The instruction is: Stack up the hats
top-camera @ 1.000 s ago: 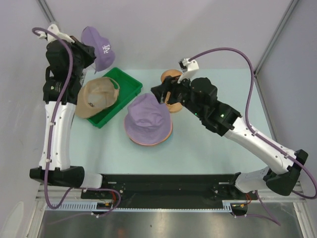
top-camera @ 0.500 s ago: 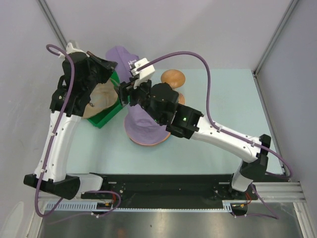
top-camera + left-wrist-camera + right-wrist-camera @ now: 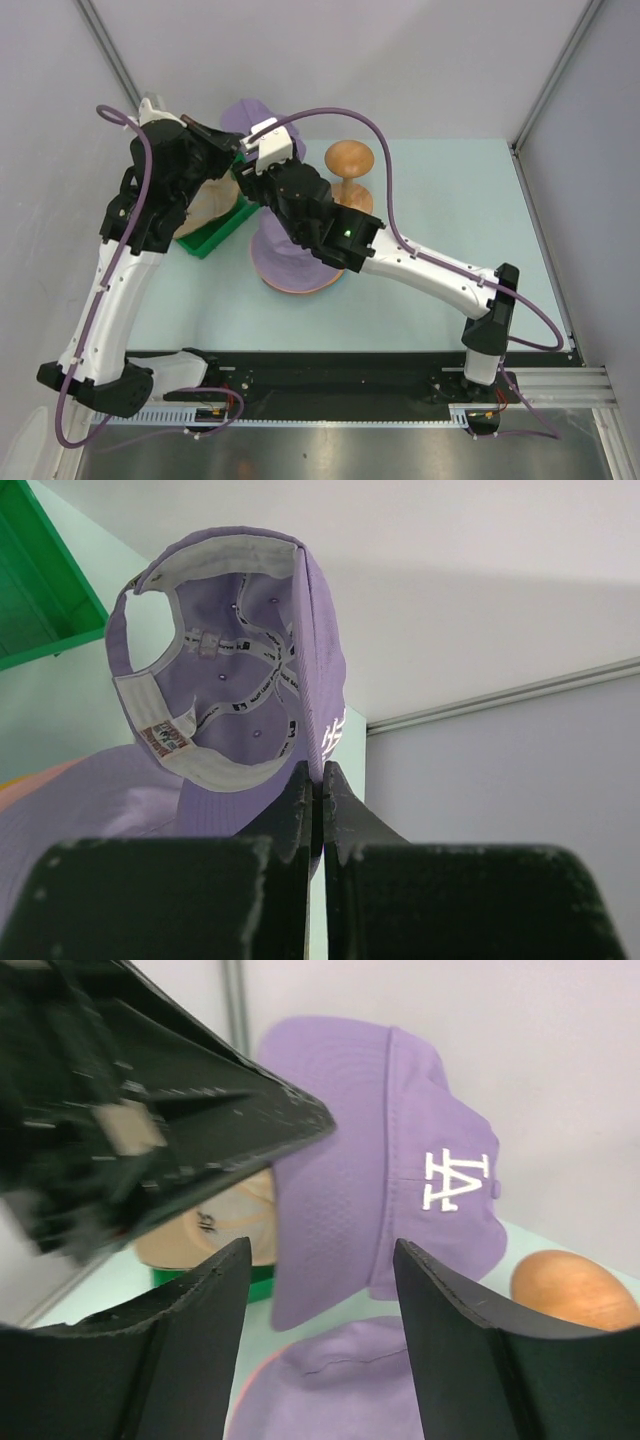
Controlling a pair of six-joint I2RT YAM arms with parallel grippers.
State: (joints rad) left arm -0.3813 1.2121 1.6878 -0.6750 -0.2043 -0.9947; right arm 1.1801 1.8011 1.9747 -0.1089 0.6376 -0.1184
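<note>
- Purple cap (image 3: 230, 670) up in the air, at 11 o'clock from the pile (image 3: 285, 272), hanging by its brim.
- Pinched tight in the left gripper (image 3: 315, 780), both fingers pressed on the brim edge.
- Right gripper (image 3: 320, 1252) spread wide, holding nothing, right up close to the cap.
- Could bump: two arms packed together up there, easy to knock fingers or snag a cable (image 3: 330, 112).
- Could drop the cap: only a thin bit of brim in the pinch, soft and floppy, easy to pull loose with a push from the right gripper.
- Could grab badly: right gripper closing on the loose soft side and not on the brim, then a slip on the swap.
- Could land wrong: off the pile, or down in the tray (image 3: 215, 238) on the tan cap (image 3: 208, 200), at 10 o'clock from the pile.
- Could tip the stand (image 3: 348, 158), at 1 o'clock from the pile, just beside the right arm.
- Could drag the top of the pile, right under that same arm.
</note>
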